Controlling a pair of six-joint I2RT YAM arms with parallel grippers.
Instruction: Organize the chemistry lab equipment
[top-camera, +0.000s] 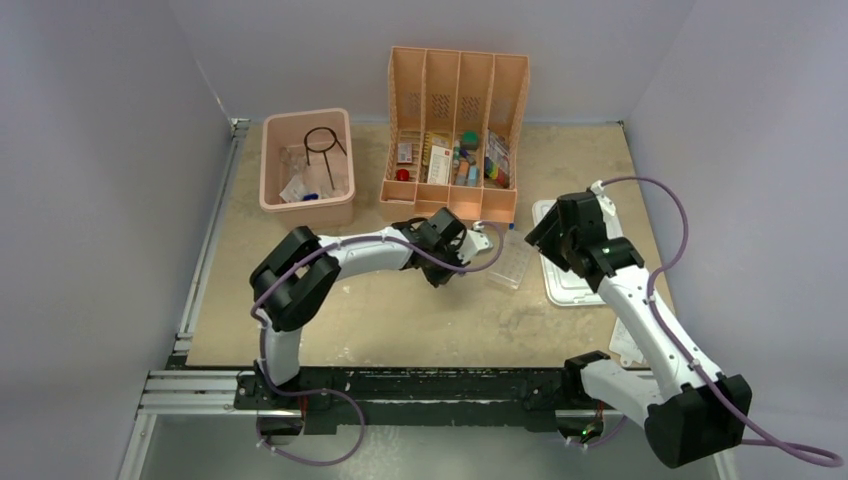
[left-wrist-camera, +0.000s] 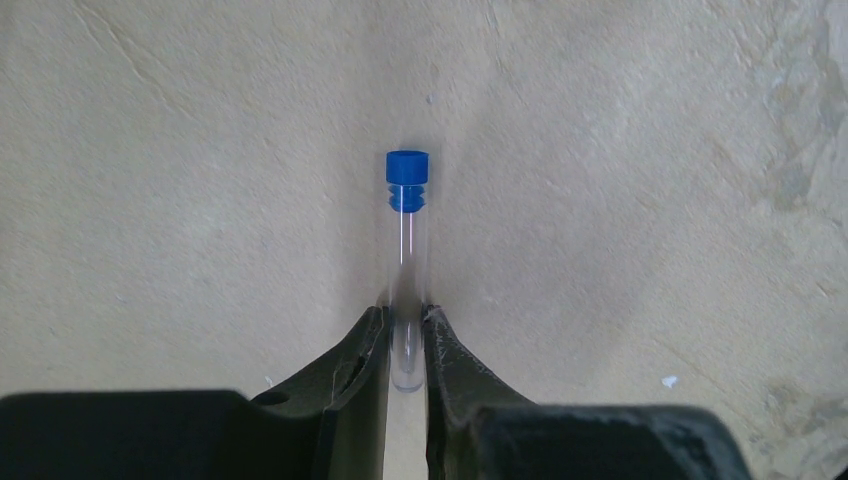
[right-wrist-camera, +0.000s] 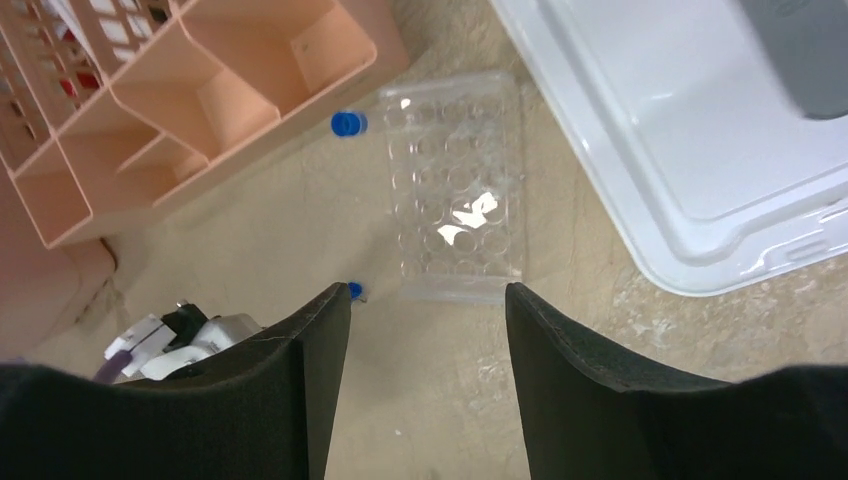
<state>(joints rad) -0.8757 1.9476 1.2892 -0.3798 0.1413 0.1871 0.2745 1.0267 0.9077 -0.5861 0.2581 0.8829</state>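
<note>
Gripping a thin blue-capped tube (left-wrist-camera: 405, 250) near its clear bottom end, the left pincer (left-wrist-camera: 405, 318) has its jaws drawn almost together, one pressed against each side of the tube. The blue cap (left-wrist-camera: 407, 167) points to 12 o'clock in the wrist view. All this is out in the middle of the beige surface (top-camera: 400, 320).

Just off at 3 o'clock the clear plastic tube rack (top-camera: 508, 266) lies flat, its rows of round holes facing up. The right pincer (right-wrist-camera: 428, 295) hangs over the rack, jaws wide apart with nothing between them.

A second blue cap (right-wrist-camera: 347, 124) sits by the corner of the orange divider rack (top-camera: 455, 100) at 12 o'clock. The labels on the small things in it are too small to read.

At 10 o'clock the pink bin (top-camera: 305, 212) holds the black wire ring tripod (top-camera: 322, 140) and clear packets (top-camera: 297, 180). The white lid (right-wrist-camera: 650, 130) lies at 3 o'clock, beyond the tube rack.
</note>
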